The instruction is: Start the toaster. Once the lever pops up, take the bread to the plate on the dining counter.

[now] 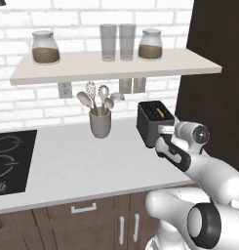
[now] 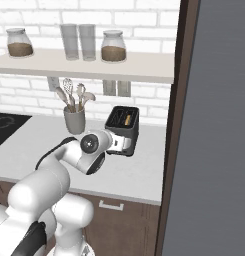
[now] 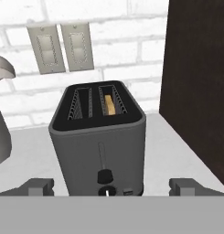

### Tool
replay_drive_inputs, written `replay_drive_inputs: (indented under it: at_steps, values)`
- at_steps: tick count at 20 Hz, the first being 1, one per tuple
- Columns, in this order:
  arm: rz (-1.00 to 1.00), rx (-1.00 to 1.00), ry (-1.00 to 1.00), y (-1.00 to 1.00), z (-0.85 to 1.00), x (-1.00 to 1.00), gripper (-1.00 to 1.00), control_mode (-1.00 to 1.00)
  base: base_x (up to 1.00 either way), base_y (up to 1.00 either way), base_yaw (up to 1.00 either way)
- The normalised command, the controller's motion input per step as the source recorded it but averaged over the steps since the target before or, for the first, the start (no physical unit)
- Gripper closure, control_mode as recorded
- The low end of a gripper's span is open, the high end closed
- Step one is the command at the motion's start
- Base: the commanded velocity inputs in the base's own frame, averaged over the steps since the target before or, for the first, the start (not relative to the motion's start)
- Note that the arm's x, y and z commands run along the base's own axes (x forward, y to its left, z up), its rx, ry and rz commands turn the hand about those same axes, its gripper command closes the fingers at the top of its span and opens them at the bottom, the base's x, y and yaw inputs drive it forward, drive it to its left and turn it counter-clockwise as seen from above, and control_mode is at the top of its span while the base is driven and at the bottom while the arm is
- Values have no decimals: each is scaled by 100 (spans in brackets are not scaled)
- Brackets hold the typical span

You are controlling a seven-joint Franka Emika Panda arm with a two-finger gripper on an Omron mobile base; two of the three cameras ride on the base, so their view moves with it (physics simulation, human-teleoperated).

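Note:
The dark grey toaster (image 1: 151, 121) (image 2: 123, 126) (image 3: 99, 137) stands on the white worktop by the dark cabinet wall. A tan slice of bread (image 3: 111, 106) (image 1: 160, 113) (image 2: 127, 119) sits low in its right slot; the left slot is empty. In the hand view the black lever (image 3: 104, 176) sits at the bottom of its front track, just above a small knob. My gripper (image 3: 111, 186) (image 1: 161, 138) (image 2: 120, 144) is level with the toaster's lower front, close to it, open, its fingertips spread wider than the toaster with nothing between them. The plate and the dining counter are out of view.
A grey utensil cup (image 1: 100, 123) (image 2: 74, 120) stands left of the toaster. A black hob (image 1: 9, 161) lies at the worktop's far left. A shelf (image 1: 116, 67) with jars and glasses hangs overhead. A tall dark cabinet (image 1: 213, 97) (image 3: 200, 91) closes the right side.

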Motion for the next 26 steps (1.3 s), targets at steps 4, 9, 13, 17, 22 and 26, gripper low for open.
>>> replay_drive_inputs:
  at_steps: [4,9,13,17,22,26]
  values:
    - [0,0,0,0,-5,0,-100,-100,0,0,0]
    - [0,0,0,0,-2,0,-100,-100,0,0,0]
    - [0,0,0,0,-2,0,-100,-100,0,0,0]
    - [0,0,0,0,0,0,-100,-100,0,0,0]
    - [0,0,0,0,0,0,-100,-100,0,0,0]
    - [0,0,0,0,0,0,-100,-100,0,0,0]
